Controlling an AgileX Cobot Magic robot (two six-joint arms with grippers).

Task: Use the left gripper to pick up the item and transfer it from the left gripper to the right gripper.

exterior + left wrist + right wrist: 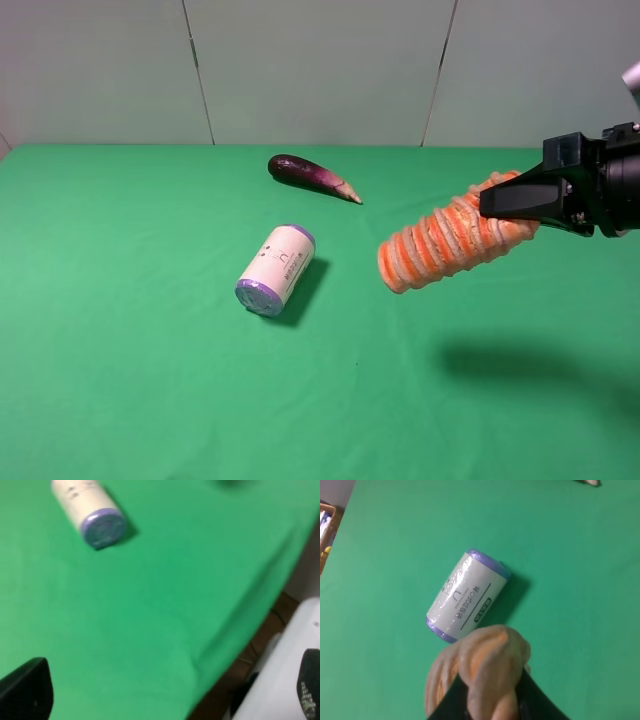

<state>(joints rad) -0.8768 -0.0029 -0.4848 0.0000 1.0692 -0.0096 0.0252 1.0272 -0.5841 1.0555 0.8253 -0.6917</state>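
Note:
The orange roll with cream spiral ribs (445, 244) hangs in the air over the right part of the green table, tilted, its free end pointing down-left. My right gripper (512, 200) is shut on its upper right end. In the right wrist view the roll (482, 667) fills the space between the dark fingers (540, 705). My left gripper (167, 690) is out of the exterior high view. In the left wrist view its two dark fingertips (27, 690) stand far apart with nothing between them, above the table's front edge.
A white cylinder with purple ends (276, 268) lies mid-table, and shows in the left wrist view (90, 510) and the right wrist view (467, 597). A dark purple eggplant (310, 176) lies behind it. The green cloth's edge (235, 630) drops to a white object (285, 670).

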